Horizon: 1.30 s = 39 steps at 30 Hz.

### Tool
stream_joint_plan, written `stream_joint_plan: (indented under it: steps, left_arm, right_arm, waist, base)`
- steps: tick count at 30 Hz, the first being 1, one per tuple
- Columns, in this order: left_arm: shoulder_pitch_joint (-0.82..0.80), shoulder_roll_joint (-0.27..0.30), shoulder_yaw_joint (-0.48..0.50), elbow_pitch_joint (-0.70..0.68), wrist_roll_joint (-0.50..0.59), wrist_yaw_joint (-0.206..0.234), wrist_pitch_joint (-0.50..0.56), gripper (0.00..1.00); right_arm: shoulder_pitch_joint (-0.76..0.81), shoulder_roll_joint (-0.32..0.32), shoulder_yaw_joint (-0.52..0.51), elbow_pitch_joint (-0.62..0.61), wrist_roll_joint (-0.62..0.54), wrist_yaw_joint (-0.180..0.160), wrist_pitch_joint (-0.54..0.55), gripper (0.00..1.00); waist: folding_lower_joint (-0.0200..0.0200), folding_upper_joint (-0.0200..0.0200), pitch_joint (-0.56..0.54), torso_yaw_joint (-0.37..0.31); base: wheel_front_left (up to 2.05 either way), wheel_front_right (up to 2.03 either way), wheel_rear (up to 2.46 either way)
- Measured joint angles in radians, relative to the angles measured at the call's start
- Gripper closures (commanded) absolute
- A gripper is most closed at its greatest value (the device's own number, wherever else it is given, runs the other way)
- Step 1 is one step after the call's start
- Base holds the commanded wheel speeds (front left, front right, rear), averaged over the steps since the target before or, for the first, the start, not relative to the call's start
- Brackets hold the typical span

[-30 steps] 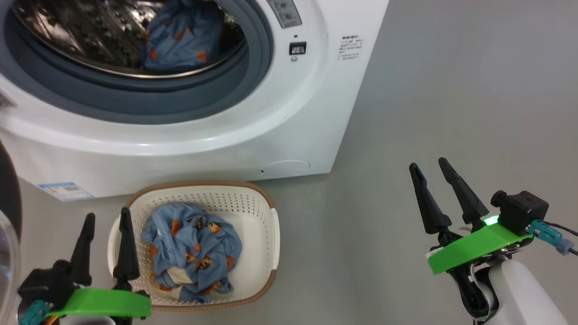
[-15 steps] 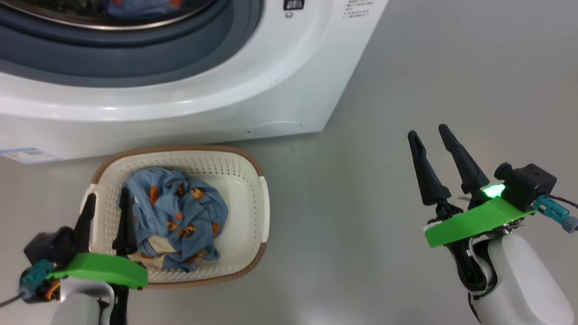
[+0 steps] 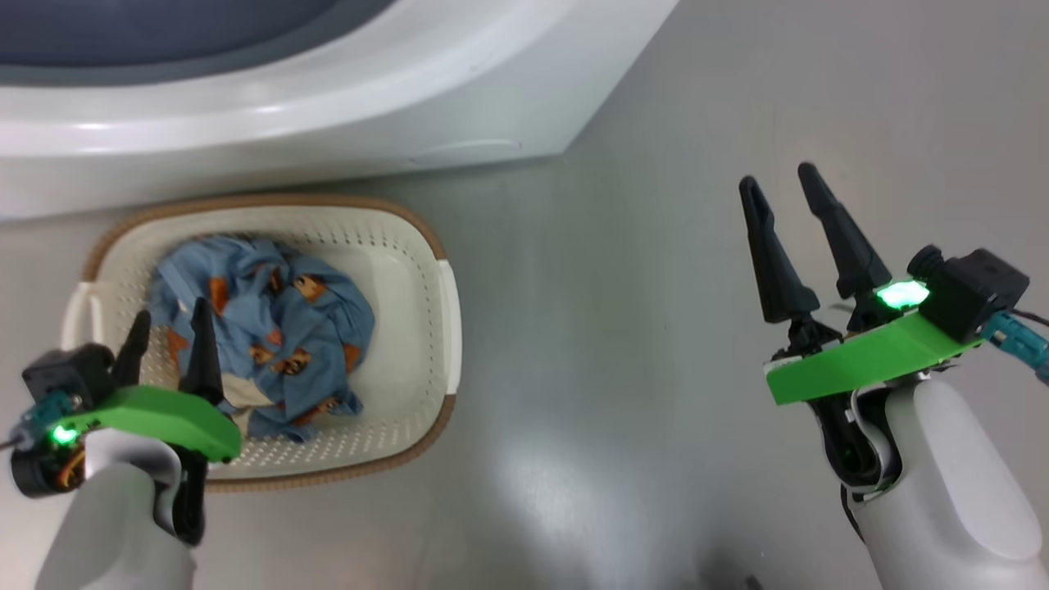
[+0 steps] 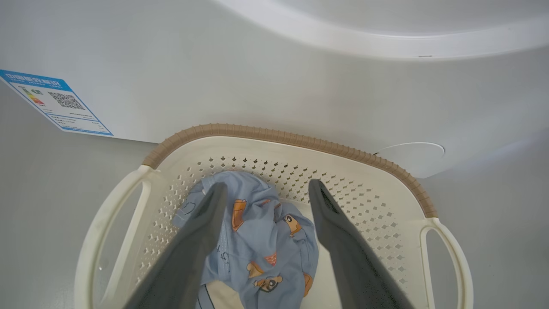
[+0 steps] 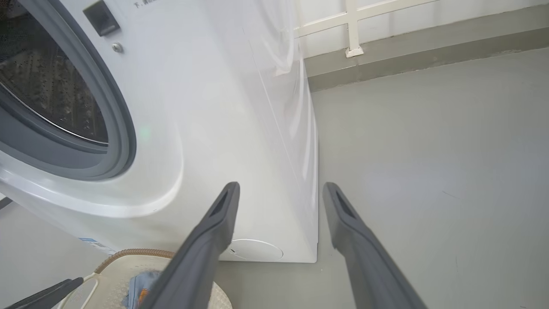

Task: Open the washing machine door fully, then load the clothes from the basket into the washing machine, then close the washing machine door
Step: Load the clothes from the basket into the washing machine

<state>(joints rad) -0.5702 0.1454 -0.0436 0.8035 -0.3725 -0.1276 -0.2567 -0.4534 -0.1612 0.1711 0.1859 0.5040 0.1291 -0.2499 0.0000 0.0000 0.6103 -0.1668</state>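
Pale grey forearms (image 3: 942, 483), green wrist plates (image 3: 869, 360), long black tapered pincer fingers (image 3: 770, 262), teal connectors (image 3: 1012, 332), glowing green lights (image 3: 901, 293).

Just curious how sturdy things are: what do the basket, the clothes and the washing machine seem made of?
The basket looks like moulded cream plastic with punched holes; its brown ribbed rim is probably plastic. The clothes look like soft matte printed fabric, perhaps cotton, crumpled in folds. The washing machine has a glossy white shell with highlights: painted metal or plastic, I cannot tell.

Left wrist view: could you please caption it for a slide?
Open left claw poised over bear-print clothes in the basket by the washing machine.
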Motion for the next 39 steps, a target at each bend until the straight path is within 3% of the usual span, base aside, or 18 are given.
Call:
stream_joint_plan:
  steps: [19,39]
  left_arm:
    - [-0.264,0.050,-0.128,0.333,-0.072,0.000,0.010,0.00]
    - [-0.430,0.122,-0.177,0.470,-0.092,0.009,0.099,0.00]
  right_arm:
    - [-0.067,0.013,0.009,-0.027,-0.002,0.000,0.000,0.00]
    - [-0.104,0.034,0.016,-0.053,-0.002,0.000,0.000,0.00]
  waist:
    - [0.0000,0.0000,0.188,-0.055]
    - [0.0000,0.0000,0.313,-0.130]
  base:
    - [0.00,0.00,0.00]
    - [0.00,0.00,0.00]
